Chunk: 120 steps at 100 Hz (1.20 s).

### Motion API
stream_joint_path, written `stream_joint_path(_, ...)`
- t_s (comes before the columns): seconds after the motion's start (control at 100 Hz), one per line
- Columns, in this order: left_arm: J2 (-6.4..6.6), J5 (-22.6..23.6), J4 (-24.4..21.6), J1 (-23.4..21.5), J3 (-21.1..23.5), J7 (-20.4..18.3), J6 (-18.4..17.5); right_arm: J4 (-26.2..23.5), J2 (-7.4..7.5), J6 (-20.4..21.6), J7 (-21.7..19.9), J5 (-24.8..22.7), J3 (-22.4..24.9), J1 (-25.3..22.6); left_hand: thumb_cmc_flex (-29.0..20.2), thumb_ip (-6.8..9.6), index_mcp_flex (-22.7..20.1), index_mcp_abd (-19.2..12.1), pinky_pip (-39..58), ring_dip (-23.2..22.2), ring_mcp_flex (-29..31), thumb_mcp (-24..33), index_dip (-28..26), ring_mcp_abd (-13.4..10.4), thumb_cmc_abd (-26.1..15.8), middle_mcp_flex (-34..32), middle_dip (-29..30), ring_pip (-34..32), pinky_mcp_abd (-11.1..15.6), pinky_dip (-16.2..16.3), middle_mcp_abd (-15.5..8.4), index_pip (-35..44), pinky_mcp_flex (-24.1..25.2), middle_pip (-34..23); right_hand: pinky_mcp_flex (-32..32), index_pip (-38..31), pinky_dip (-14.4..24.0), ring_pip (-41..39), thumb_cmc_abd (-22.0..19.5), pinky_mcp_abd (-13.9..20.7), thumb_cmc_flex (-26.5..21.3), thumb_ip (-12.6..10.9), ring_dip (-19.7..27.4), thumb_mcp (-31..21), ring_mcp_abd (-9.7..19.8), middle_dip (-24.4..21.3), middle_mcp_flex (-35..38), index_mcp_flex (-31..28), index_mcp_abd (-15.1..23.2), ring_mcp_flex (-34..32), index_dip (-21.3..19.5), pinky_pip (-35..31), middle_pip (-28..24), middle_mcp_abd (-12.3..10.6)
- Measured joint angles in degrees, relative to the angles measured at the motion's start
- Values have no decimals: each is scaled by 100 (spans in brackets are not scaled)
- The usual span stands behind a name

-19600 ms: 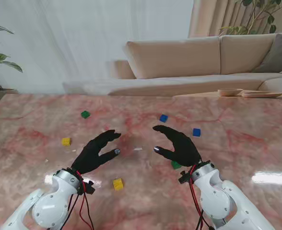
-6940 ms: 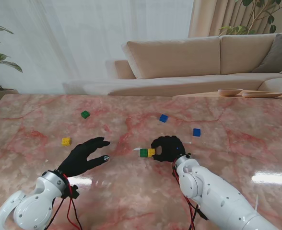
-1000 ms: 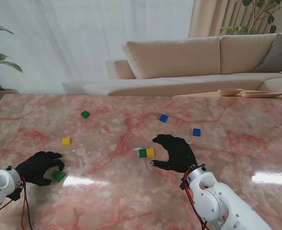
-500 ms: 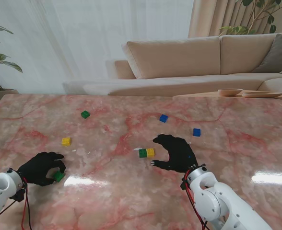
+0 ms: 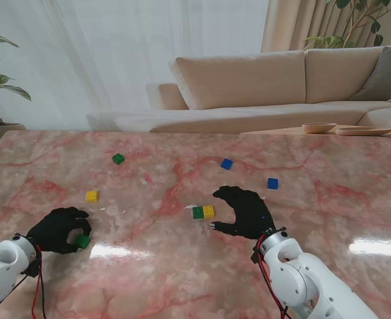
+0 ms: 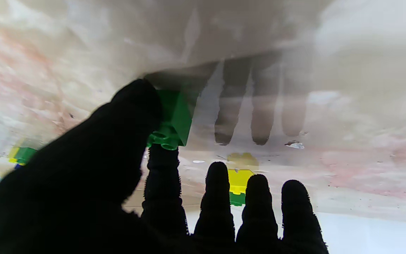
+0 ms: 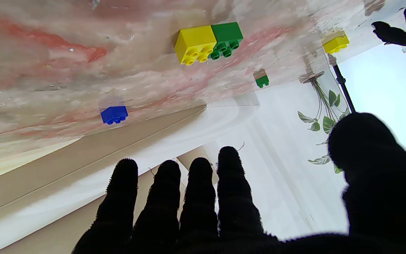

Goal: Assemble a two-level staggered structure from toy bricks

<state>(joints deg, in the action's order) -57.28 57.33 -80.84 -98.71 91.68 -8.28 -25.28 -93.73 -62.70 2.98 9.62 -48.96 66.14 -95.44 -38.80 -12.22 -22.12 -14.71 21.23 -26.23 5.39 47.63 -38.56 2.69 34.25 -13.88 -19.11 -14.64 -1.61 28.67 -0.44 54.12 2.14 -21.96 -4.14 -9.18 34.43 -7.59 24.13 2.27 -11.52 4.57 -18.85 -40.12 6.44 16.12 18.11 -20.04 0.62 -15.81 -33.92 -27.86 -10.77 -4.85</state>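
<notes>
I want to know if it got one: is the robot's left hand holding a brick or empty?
Holding one: the left hand pinches a green brick between thumb and finger.

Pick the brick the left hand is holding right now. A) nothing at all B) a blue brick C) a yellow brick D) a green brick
D: the left hand pinches a green brick between thumb and forefinger, seen in the left wrist view and at its fingertips in the stand view.
</notes>
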Motion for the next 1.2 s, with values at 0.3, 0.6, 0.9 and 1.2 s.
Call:
stream_joint_path(0.3, -75, -356, -488, 79, -684, 13, 1326, -10, -6, -12, 23, 9, 67, -36, -7, -27, -236, 452, 20, 40, 0, -247, 280, 1, -16, -421, 0, -2, -5, -14, 49, -5, -1, -4, 0, 0, 0, 0, 0, 0, 0, 0, 0, -17, 0, 0, 0, 0, 0, 0, 1, 0, 0, 0)
stream_joint_path(0.6, -166, -582, -660, 574, -1712, 143, 2262, -36, -13, -11, 74, 64, 168, -119, -7, -27, -302, 744, 151, 49, 1, -304, 343, 1, -82, -421, 0, -2, -17, -14, 115, -5, -1, 49, 0, 0, 0, 0, 0, 0, 0, 0, 0, -18, 0, 0, 0, 0, 0, 1, 1, 0, 0, 2)
stream_joint_path(0.9, -259, -864, -312, 1460, -3059, 541, 2738, -28, -36, 72, 164, 73, 275, -157, -7, -27, -302, 827, 153, 50, 134, -373, 337, 5, -139, -568, 0, -47, -53, -16, 157, -5, -1, 60, 0, 0, 0, 0, 0, 0, -1, 0, 0, -20, 0, 0, 0, 0, 0, 1, 1, 0, 0, 7)
stream_joint_path(1.2, -421, -1092, 183, 2116, -4044, 1022, 2990, -37, -42, 114, 210, 130, 336, -208, -6, -27, -302, 828, 153, 50, 140, -373, 259, 14, -139, -569, 0, -47, -53, -17, 157, -5, -1, 119, 0, 0, 0, 0, 0, 0, -1, 0, 0, -20, 0, 0, 0, 0, 0, 2, 1, 0, 0, 8)
